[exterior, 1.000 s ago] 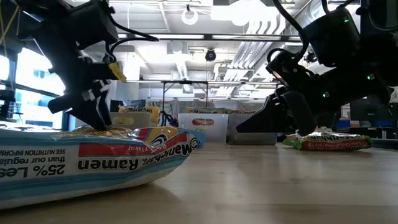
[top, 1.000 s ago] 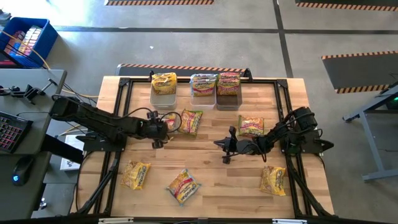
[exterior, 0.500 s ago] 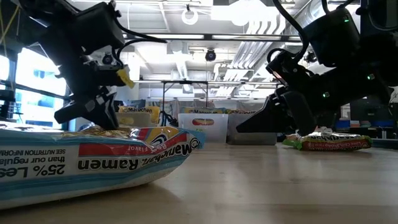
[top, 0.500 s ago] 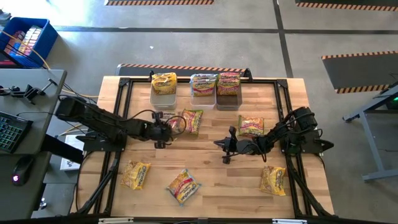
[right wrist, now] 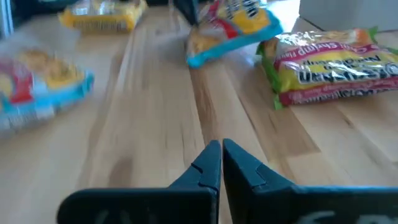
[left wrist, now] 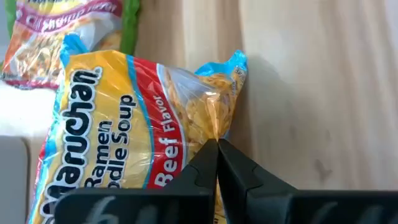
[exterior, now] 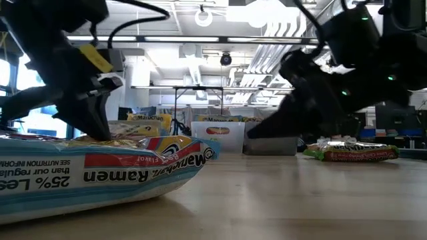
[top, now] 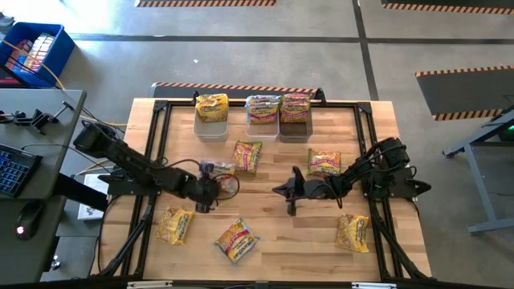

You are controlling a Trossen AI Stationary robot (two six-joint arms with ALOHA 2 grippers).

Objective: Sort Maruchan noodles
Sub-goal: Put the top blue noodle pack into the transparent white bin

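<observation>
High view: left gripper (top: 210, 181) left of worktop (top: 265, 241) centre, clamped on beef packet (top: 221, 168). Right gripper (top: 287, 193) mid-worktop, fingers together, empty.
Left wrist view: fingers pinch beef packet's (left wrist: 112, 118) edge.
Right wrist view: fingers together above bare wood.

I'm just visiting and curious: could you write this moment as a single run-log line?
left gripper: shut on crinkly yellow-and-red beef ramen packet | right gripper: shut, empty, above wooden table | three bins hold packets
</observation>
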